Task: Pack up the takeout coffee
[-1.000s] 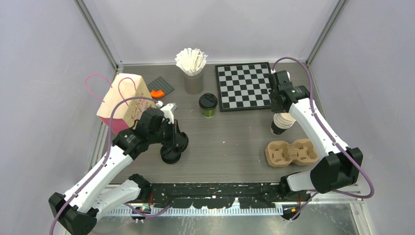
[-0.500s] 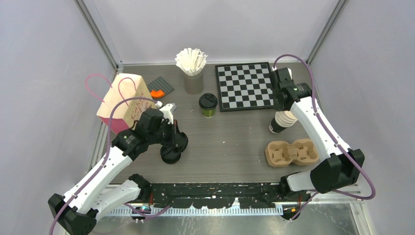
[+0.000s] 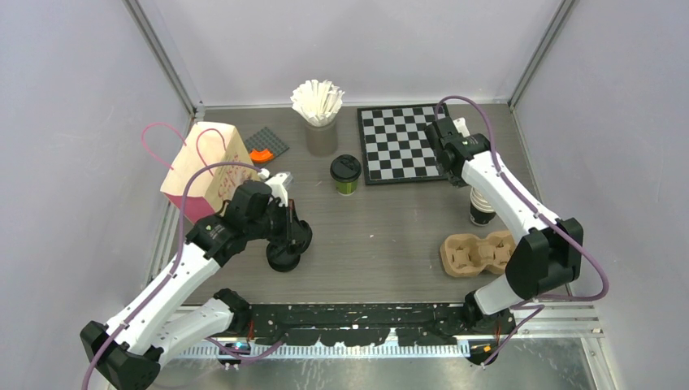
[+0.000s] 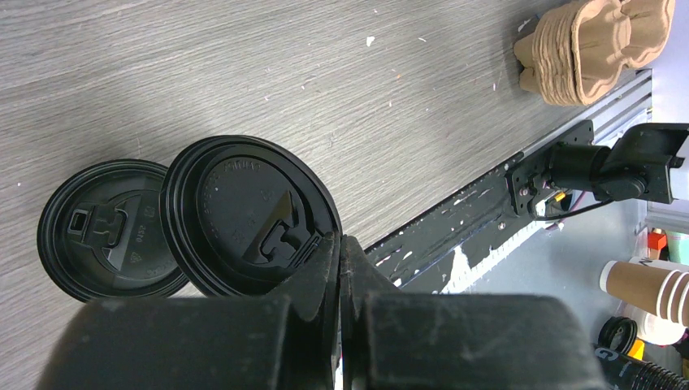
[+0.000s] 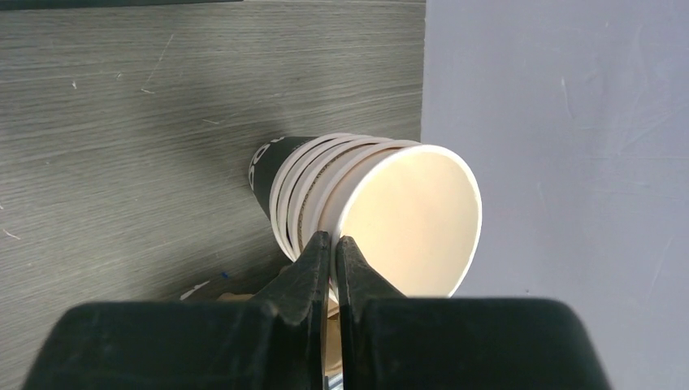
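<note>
A lidded takeout coffee (image 3: 345,173), olive-green with a black lid, stands mid-table, away from both grippers. My left gripper (image 3: 294,236) (image 4: 340,238) is shut on the rim of a black lid (image 4: 244,211) that sits on top of a lid stack (image 3: 283,257). A second black lid (image 4: 110,227) lies flat beside it. My right gripper (image 5: 333,240) is shut on the rim of the top cup of a stack of open paper cups (image 5: 366,211) (image 3: 481,207) near the right wall. The arm hides its fingers in the top view.
A brown pulp carrier (image 3: 481,252) (image 4: 597,45) lies at the front right. A cream bag with pink handles (image 3: 207,166) stands at the left. A chessboard (image 3: 404,142), a cup of white stirrers (image 3: 319,110) and a grey plate with an orange piece (image 3: 262,150) sit at the back.
My right arm's elbow shifted slightly left. The cup stack, tilted before, shifted right and stands more upright. The left arm has not moved.
</note>
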Robot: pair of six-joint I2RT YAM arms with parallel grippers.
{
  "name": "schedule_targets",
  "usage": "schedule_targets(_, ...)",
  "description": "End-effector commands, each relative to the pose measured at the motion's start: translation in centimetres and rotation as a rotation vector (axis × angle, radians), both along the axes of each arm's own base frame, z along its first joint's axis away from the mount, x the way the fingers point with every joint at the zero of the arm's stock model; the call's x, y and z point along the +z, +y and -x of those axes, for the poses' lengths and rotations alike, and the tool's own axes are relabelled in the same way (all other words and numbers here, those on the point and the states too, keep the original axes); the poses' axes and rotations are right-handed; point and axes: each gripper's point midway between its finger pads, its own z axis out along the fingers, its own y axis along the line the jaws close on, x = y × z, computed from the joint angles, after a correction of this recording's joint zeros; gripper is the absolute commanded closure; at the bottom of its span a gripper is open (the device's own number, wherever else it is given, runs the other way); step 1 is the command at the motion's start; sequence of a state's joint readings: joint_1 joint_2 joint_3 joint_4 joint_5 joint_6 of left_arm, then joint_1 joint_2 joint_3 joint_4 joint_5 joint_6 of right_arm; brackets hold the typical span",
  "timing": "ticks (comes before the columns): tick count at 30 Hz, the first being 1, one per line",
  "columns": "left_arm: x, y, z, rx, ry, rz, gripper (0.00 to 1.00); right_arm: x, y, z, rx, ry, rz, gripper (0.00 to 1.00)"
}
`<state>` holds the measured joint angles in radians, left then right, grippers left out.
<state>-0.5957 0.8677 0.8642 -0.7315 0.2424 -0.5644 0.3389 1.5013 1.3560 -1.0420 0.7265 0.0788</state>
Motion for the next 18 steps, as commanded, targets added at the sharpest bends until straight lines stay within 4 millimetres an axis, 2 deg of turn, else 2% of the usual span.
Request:
schedule_targets(1,0.9,-0.1,-0.4,-0.007,-0.035,0.004,1.00,2.5,-0.6,-0.7,0.000,-0.059,0.074,0.93)
schedule_targets(3,1.0,-0.1,-0.4,-0.006,-0.037,0.007,1.00,2.6,-0.4,-0.8,0.003,-0.075,0.073,0.93)
schedule_targets(7,0.9,-0.3,-0.4,-0.005,-0.033,0.015,1.00,1.2,0.4,-1.3,0.030,-0.074,0.027,0.93)
schedule_targets(10,0.9,-0.4,-0.3,-0.009,-0.025,0.015,1.00,2.4,1.4,-1.4,0.038,-0.088,-0.048,0.93)
schedule_targets(14,0.9,-0.3,-0.3,-0.007,-0.029,0.014,1.00,3.8,4.1,-1.4,0.111,-0.180,-0.245,0.92)
schedule_targets(18,0.9,-0.3,-0.3,-0.005,-0.030,0.022,1.00,1.4,1.9,-0.8,0.069,-0.067,-0.068,0.92)
